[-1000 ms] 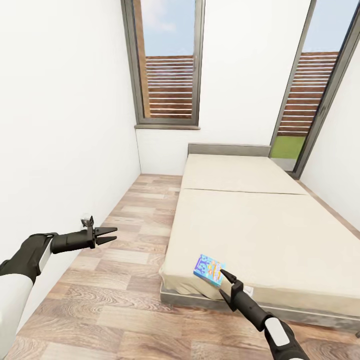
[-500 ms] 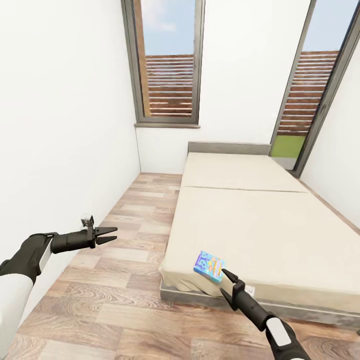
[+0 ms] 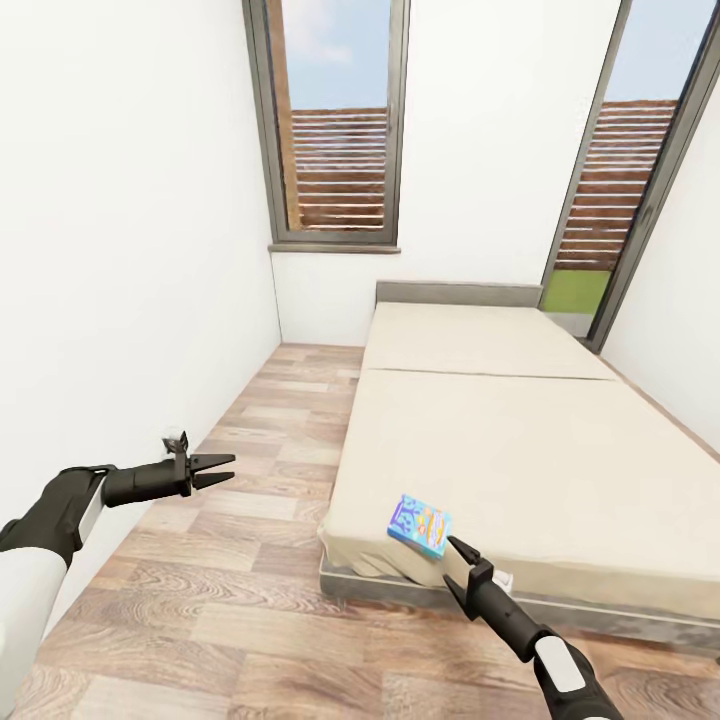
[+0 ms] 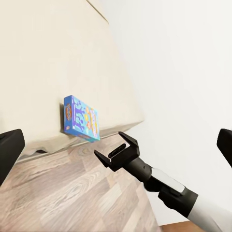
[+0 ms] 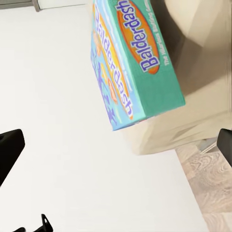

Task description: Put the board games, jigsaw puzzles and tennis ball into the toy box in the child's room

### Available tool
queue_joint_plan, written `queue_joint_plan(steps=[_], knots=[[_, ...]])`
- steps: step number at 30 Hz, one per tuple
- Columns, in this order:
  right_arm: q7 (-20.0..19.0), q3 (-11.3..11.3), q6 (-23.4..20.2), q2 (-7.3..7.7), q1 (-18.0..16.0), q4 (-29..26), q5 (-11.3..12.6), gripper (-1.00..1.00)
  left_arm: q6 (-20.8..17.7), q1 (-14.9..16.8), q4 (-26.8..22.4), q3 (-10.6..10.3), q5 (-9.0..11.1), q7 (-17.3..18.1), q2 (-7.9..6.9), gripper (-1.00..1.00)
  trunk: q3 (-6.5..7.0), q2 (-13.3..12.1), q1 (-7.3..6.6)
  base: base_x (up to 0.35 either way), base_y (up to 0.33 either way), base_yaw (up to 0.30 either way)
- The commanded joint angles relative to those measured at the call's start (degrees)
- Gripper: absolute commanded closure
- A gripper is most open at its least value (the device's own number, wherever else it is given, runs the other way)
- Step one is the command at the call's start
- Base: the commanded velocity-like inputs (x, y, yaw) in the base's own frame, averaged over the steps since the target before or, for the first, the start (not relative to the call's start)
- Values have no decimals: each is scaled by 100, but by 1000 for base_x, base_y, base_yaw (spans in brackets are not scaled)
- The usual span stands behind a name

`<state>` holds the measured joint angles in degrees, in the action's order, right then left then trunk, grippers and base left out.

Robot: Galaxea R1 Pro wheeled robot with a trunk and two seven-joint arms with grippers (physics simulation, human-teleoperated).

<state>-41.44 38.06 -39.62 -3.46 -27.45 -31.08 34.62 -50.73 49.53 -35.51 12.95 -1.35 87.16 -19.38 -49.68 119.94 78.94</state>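
**Reaching for the blue game at the bed's corner**

White walls, tall dark-framed windows [image 3: 338, 125] and a wood-plank floor [image 3: 225, 560] are framing the scene. The small blue rectangular board game box [image 3: 420, 526] is lying on the large beige-mattressed bed [image 3: 520, 470], right at its near corner. The right end effector [image 3: 458, 566] is sitting just beside the box, fingers apart, gripping nothing. The left end effector [image 3: 212, 468] is hovering over the floor, well apart from the bed, fingers also spread. Judging by this, the task is sitting at an early-to-middle point (the toy box's contents can't be judged here): this game is not yet picked up.
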Motion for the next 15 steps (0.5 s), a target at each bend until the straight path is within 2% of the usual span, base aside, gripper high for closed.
queue_joint_plan(steps=[1, 6, 11, 15], knots=[[-8, 34, -34, -6, -5, -3, 5, -100, -60, 4, 0, 7, -14, 29, 2, -100, -24, 44, 22, 0, 0, 0], [-71, 55, -25, -6, 7, -3, 13, -100, -60, 4, 0, 6, -13, 29, 4, -100, -60, 124, 66, 0, 0, 0], [-219, 212, -9, -6, 18, -3, 10, -100, -55, 4, 0, 6, -14, 29, 0, -100, -149, 325, 175, 0, 0, 0], [-249, 277, -4, -6, 20, -3, 10, -100, -52, 4, -2, 6, -11, 29, 3, -100, -149, 325, 175, 0, 0, 0]])
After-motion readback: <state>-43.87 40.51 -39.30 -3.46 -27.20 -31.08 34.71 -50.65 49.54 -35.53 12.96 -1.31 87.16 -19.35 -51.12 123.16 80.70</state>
